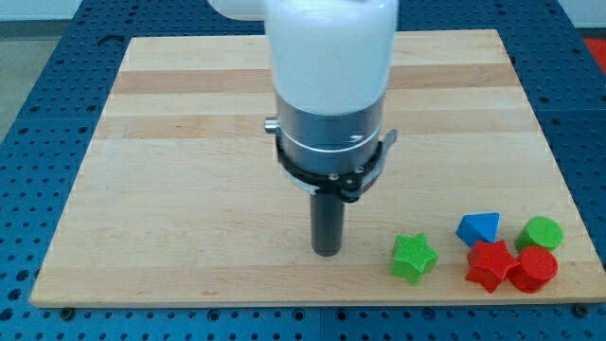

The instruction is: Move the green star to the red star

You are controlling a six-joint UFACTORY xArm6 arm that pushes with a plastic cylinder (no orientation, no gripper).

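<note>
The green star [414, 258] lies near the view's bottom right on the wooden board [189, 142]. The red star [489, 264] lies to its right, a short gap away, touching a red round-edged block [534, 269]. My tip [327, 250] rests on the board just left of the green star, a small gap between them. The arm's white and grey body hangs above it.
A blue triangular block [478, 228] sits just above the red star. A green round block [541, 233] sits above the red round-edged block. The board's bottom edge runs close below the blocks; a blue perforated table surrounds the board.
</note>
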